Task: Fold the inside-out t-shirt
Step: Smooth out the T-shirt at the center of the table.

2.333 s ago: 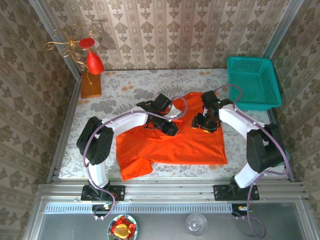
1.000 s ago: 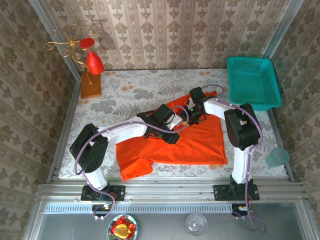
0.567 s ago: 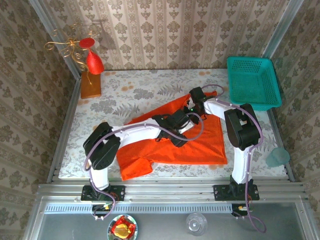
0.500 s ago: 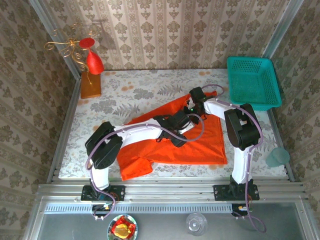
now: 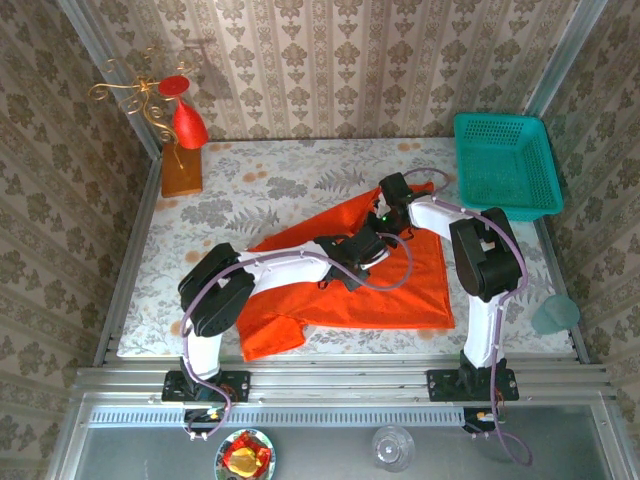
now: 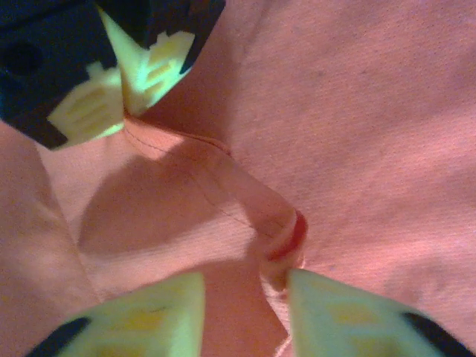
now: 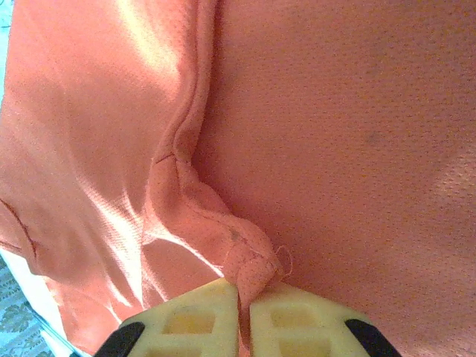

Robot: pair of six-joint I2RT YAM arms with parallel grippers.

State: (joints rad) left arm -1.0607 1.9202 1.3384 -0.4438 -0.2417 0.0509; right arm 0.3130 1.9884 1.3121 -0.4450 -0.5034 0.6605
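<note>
Left hand [image 6: 242,297] parted astride wrinkly t-shirt [image 5: 400,290] fold; right hand [image 7: 244,297] clenched on hem.

Mid-table is crowded: we see the left arm [image 5: 285,268] and right arm [image 5: 440,212] converging over the wrinkled orange-red fabric t-shirt [image 5: 400,290]. The teal plastic mesh basket [image 5: 505,165] blocks the far right corner and the glossy red wine glass on a gold wire [image 5: 188,125] stand the far left. The floral tablecloth [image 5: 190,230] lies open on the left.

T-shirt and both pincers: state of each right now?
t-shirt, spread out and wrinkled, one stitched edge pulled up into a ridge.
left pincer, open, jaws either side of the raised fabric fold.
right pincer, shut on the t-shirt's stitched edge.
</note>
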